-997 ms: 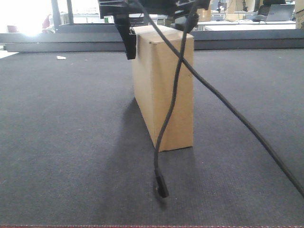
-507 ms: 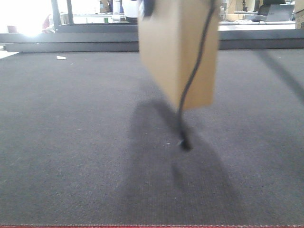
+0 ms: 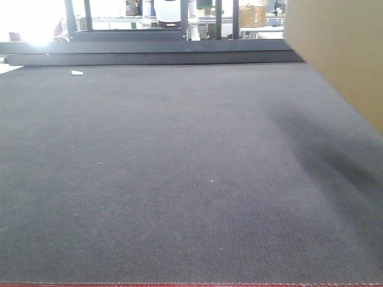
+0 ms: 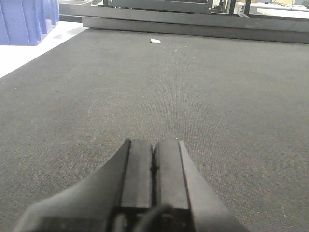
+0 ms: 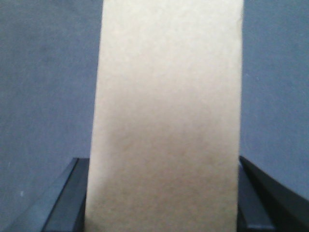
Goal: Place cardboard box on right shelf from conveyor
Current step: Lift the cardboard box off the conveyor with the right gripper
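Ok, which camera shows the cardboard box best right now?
The right wrist view: the cardboard box fills the middle, held in the right claw. The front view catches only one corner at its right edge. The left wrist view shows none of it, just the conveyor.

The left claw [image 4: 153,145] is matte black: two flat, rectangular-faced fingers [image 4: 137,169] with a thin seam between them, widening into a smooth flared black base [image 4: 72,212], where a dark cable [image 4: 154,215] curves at the near edge. The right claw [image 5: 161,166] shows only blurred, angular black fingers [image 5: 67,198] low at left and right.
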`<state>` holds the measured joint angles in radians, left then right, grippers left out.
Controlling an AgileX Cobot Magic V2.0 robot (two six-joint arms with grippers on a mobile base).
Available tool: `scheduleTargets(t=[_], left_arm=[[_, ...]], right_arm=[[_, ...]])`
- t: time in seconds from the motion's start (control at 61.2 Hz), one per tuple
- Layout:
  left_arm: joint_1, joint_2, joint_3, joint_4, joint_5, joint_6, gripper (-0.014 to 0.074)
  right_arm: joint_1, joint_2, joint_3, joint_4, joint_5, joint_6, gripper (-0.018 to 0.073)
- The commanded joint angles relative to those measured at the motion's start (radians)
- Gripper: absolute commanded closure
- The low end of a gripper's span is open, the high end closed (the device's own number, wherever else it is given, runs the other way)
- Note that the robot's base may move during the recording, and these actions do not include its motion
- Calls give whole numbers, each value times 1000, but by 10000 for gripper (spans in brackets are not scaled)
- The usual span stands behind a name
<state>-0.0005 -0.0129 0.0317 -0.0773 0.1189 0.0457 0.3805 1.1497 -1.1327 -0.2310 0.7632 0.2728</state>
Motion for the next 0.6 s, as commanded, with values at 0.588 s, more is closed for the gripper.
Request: scheduleTargets(t=[0.588], left_arm=[[-5, -14, 9, -6, -85, 0, 713]], right_arm=[[-8, -889, 487, -35, -300, -52, 282]])
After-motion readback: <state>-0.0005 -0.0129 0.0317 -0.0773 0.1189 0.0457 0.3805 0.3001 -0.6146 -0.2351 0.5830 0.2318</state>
